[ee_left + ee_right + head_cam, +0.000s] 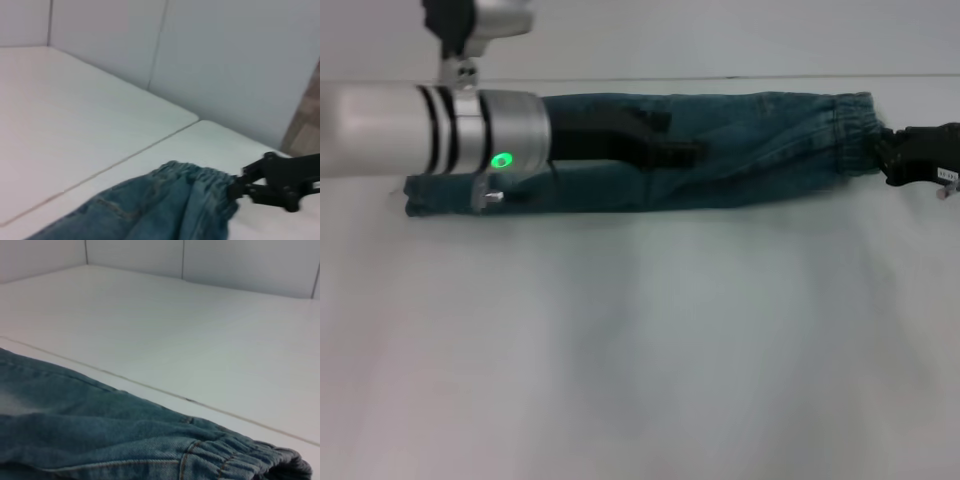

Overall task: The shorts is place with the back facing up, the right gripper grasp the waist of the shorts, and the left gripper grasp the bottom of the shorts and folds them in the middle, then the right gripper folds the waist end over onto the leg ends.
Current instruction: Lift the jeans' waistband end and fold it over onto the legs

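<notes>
**One pair of shorts folded lengthwise; two grippers over it**

Count: one pair of shorts (pixel 720 150), two grippers, one white table (pixel 640 350).

The shorts lie on the far part of the table as a long narrow band running left to right, already doubled along their length. The waist of the shorts (pixel 850 135), gathered and ruffled, is at the right end; the leg ends (pixel 420 195) are at the left end. One seam line in the table top runs just behind the shorts.

Right gripper (pixel 892 160): at the right end of the band, its fingertips meet the waist elastic. In the left wrist view the same gripper (pixel 239 189) has its black fingers drawn together on the bunched waistband (pixel 200 176), pinching it.

Left gripper (pixel 670 140): its silver wrist with the green light hangs above the left part of the shorts, and the black fingers reach rightward over the middle of the denim, held apart. They do not touch or pinch the cloth; the hems beneath the wrist lie flat on the table.

The right wrist view shows only denim, the waist elastic (pixel 240 452) and bare table beyond.
</notes>
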You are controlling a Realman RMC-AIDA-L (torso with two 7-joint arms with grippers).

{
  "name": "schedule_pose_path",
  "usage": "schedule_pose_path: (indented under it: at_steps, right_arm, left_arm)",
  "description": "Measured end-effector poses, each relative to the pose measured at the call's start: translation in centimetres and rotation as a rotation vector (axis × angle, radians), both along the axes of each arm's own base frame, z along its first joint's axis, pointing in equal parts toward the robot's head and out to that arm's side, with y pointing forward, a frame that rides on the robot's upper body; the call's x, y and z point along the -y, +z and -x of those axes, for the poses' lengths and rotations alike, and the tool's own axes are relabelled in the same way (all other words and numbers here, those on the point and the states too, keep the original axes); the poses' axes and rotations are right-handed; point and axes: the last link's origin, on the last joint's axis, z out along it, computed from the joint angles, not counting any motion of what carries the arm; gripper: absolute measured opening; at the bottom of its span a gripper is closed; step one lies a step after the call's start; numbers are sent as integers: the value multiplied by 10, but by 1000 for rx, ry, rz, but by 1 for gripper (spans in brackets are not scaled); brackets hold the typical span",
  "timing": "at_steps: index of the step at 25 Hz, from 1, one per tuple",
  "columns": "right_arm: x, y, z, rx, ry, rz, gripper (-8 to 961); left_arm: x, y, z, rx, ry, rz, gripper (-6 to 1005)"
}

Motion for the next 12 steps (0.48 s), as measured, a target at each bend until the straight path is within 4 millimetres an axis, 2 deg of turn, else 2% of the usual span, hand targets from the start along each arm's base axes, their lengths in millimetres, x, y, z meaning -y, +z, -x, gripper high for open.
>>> schedule_pose_path:
  at_steps: [6,12]
  right_arm:
    - [1,9,15,12,29,20,97]
    - [4,17,24,12,43,16,96]
  left_arm:
    - [-17,-25,-9,-85,24,-83,702]
    - [-29,-24,-1,-72,101,-207,697]
